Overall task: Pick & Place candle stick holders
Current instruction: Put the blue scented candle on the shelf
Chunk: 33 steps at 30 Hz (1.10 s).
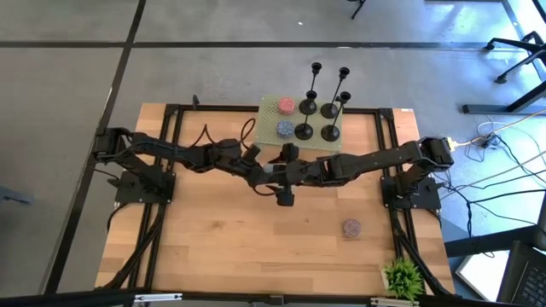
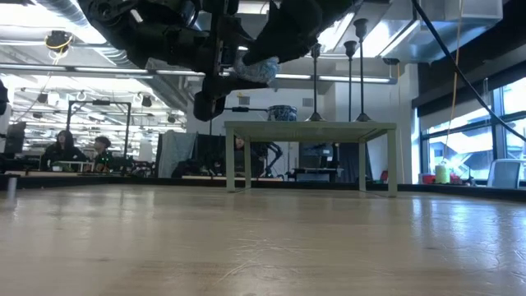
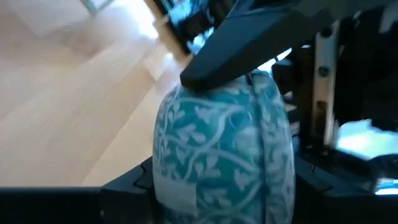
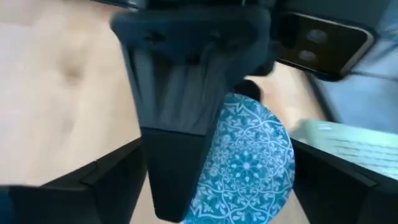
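Note:
Several black candle stick holders (image 1: 317, 109) stand by their round bases on a small pale-green platform (image 1: 270, 118) at the table's far side; their stems (image 2: 351, 78) show in the low view. No gripper is near them. Over the table's middle my left gripper (image 1: 266, 170) is shut on a teal patterned round tin (image 3: 224, 149), which is lifted clear (image 2: 259, 70). My right gripper (image 1: 290, 170) faces it, open, its fingers (image 4: 115, 180) standing wide on either side of the tin's round wall. My left gripper pinches the tin by its two flat faces, one finger (image 4: 177, 137) lying across the patterned face (image 4: 249, 162), the other hidden behind the tin. It comes about level from the table's left. The tin hangs on edge, clear of the table. My right gripper has one finger (image 3: 236, 53) close over the tin's rim (image 3: 249, 84); whether it touches, I cannot tell.
A red (image 1: 286, 106) and a blue round thing (image 1: 284, 130) lie on the platform beside the holders. Another small round thing (image 1: 351, 228) lies on the wood at the near right, and a green plant (image 1: 403, 277) at the near right corner.

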Each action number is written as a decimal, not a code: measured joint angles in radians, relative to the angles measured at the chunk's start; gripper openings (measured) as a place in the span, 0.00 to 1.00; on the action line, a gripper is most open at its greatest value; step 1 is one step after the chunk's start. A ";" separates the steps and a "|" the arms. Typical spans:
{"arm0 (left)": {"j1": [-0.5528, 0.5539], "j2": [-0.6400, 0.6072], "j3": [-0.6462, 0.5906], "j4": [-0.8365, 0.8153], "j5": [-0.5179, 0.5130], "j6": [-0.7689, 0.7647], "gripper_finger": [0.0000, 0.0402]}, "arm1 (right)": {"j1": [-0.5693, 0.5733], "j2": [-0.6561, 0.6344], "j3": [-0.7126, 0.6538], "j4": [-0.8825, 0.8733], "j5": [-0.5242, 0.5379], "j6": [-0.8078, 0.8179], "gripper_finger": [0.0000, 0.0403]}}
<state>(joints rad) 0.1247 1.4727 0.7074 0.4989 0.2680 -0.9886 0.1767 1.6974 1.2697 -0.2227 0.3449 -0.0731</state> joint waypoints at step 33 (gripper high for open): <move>0.003 0.000 -0.002 -0.027 -0.007 0.023 0.49 | -0.004 -0.003 -0.003 -0.041 0.151 0.145 0.93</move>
<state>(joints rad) 0.1278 1.4727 0.7059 0.4716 0.2605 -0.9654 0.1726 1.6941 1.2671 -0.2640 0.4962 0.0721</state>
